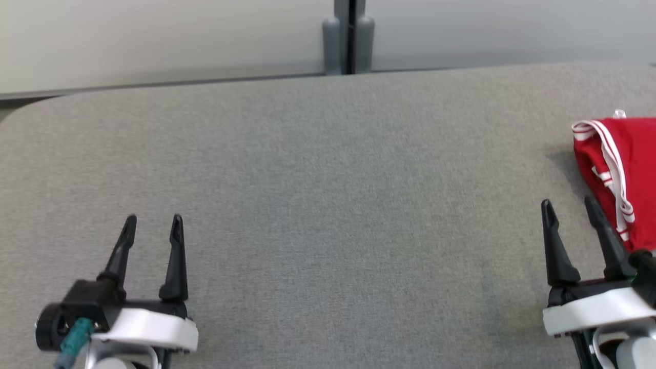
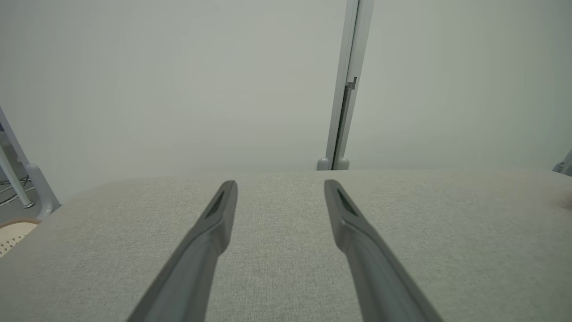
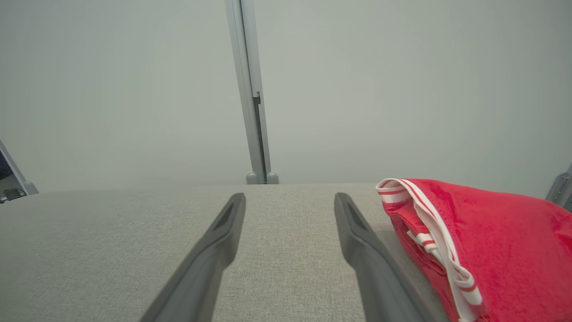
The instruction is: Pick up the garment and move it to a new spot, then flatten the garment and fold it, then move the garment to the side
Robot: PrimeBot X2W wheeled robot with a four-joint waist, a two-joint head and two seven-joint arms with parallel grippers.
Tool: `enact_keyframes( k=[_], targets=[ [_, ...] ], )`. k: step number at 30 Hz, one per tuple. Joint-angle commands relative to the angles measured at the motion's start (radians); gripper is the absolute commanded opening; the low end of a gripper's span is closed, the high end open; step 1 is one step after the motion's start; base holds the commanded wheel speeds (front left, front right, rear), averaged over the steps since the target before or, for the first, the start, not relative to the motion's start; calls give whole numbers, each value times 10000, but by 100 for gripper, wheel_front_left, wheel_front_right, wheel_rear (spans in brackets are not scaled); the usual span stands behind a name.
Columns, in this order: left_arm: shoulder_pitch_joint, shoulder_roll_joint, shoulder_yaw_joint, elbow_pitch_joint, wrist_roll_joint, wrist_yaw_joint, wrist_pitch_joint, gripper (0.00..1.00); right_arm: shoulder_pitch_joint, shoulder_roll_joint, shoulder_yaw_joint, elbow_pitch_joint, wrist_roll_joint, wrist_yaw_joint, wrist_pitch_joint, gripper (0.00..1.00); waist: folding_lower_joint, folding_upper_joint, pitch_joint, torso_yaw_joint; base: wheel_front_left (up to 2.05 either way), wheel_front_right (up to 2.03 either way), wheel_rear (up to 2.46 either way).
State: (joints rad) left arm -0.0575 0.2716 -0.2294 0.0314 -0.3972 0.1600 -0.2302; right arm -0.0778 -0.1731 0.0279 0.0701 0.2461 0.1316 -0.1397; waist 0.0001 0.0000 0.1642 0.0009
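Observation:
The garment (image 1: 628, 169) is red with white striped trim and lies folded in a bundle at the right edge of the grey table (image 1: 318, 179). In the right wrist view the garment (image 3: 491, 241) sits just right of my right fingers. My right gripper (image 1: 568, 204) stands open at the lower right, its outer finger close beside the garment's near edge, nothing between the jaws. At the lower left my left gripper (image 1: 154, 219) is open and empty over bare cloth. The left wrist view shows that left gripper (image 2: 280, 183) above the table surface.
Pale wall panels run along the table's far edge, joined by a grey post (image 1: 348, 36). The table's far left corner (image 1: 20, 113) is rounded. A chair leg and floor show at the far left (image 2: 27, 197) of the left wrist view.

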Motion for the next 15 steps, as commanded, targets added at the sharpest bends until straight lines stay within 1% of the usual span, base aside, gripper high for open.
enact_keyframes(
  k=[1, 6, 10, 15],
  targets=[
    [223, -52, -27, 21, -7, 77, -57, 100, 225, 32, -25, -99, -3, -19, 103, 100, -1, 0, -451, 313, 0, 0, 0],
    [858, -105, -155, 135, -93, 113, -64, 100, 882, 227, -67, -354, -38, -19, 485, 100, -1, 0, -1152, 376, 0, 0, 0],
    [1262, -117, -231, 245, -233, 2, -28, 100, 1362, 254, -59, -499, -50, -19, 746, 100, -1, 0, -1637, 335, 0, 0, 0],
    [1617, -72, -270, 313, -275, 72, 12, 100, 1816, 292, -90, -777, 12, -17, 1040, 100, -1, 0, -1986, 258, 0, 0, 0]
  ],
)
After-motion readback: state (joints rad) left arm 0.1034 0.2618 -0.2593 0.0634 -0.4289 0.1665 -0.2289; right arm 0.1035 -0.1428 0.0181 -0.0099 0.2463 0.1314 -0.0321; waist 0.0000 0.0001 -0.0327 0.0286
